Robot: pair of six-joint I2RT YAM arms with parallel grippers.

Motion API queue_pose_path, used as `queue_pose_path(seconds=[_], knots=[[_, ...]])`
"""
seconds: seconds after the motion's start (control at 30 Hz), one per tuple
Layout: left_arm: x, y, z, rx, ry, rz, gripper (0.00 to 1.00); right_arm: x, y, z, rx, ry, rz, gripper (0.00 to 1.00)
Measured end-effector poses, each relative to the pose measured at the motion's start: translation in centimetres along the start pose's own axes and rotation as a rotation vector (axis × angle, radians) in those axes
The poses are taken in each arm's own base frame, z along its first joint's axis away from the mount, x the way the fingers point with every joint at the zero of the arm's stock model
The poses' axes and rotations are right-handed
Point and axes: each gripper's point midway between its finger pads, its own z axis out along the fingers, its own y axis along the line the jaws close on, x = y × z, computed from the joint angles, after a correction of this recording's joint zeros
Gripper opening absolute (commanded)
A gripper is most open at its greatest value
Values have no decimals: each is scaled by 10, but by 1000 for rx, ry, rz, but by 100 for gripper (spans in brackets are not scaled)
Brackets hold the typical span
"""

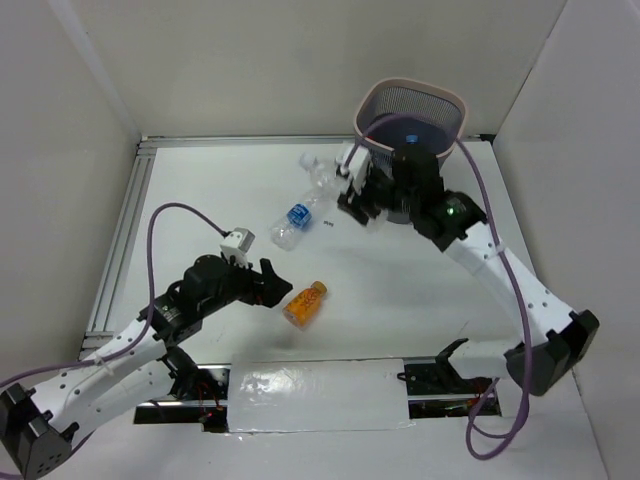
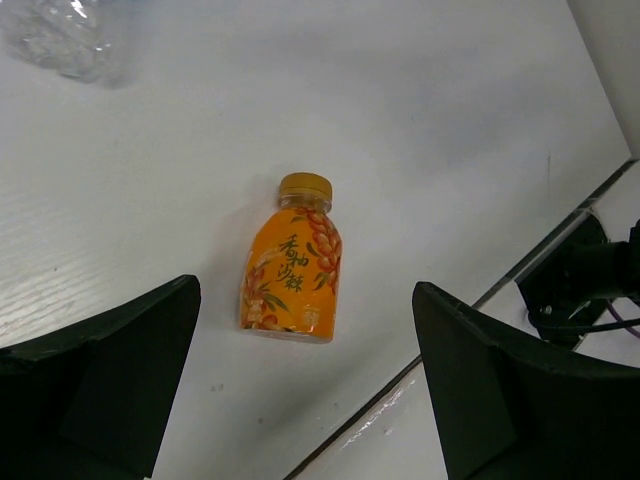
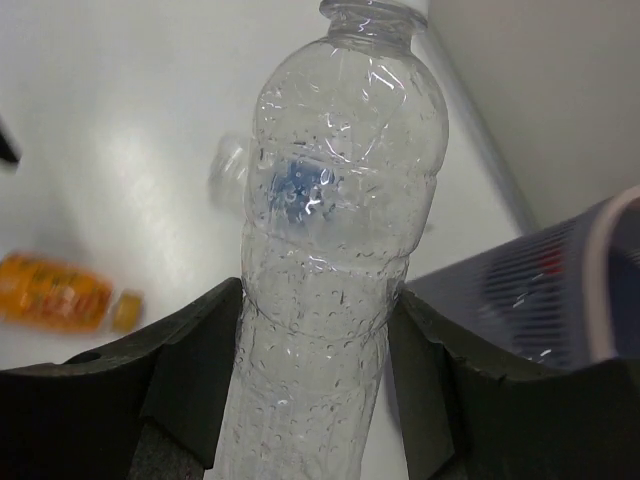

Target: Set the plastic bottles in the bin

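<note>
My right gripper (image 1: 347, 188) is shut on a clear label-free bottle (image 3: 330, 260), held off the table just left of the bin, its neck (image 1: 310, 162) pointing away. The grey mesh bin (image 1: 410, 100) with a pinkish rim stands at the back right; its wall shows in the right wrist view (image 3: 560, 290). A clear bottle with a blue label (image 1: 295, 217) lies on the table below the held one. An orange bottle (image 1: 305, 302) lies on its side at centre. My left gripper (image 1: 270, 285) is open just left of it; in the left wrist view the orange bottle (image 2: 292, 265) lies ahead between the open fingers (image 2: 110, 370).
A metal rail (image 1: 120, 240) runs along the table's left edge. White walls close in the back and sides. A shiny taped strip (image 1: 320, 395) lies at the near edge between the arm bases. Something blue (image 1: 410, 137) lies inside the bin.
</note>
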Motion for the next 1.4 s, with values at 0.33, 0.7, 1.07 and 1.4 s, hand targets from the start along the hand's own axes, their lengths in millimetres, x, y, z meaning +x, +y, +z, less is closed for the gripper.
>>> queue_pose_path(seconds=[0.33, 0.7, 1.07, 1.4], knots=[[48, -10, 32, 14, 201, 125, 100, -146, -146, -20, 290, -325, 87, 8], [59, -11, 61, -58, 236, 208, 100, -28, -277, -40, 624, -131, 320, 89], [72, -5, 83, -136, 275, 287, 96, 9, -271, -46, 484, -110, 400, 100], [99, -1, 92, -179, 377, 363, 71, 13, -228, -66, 327, -134, 450, 100]])
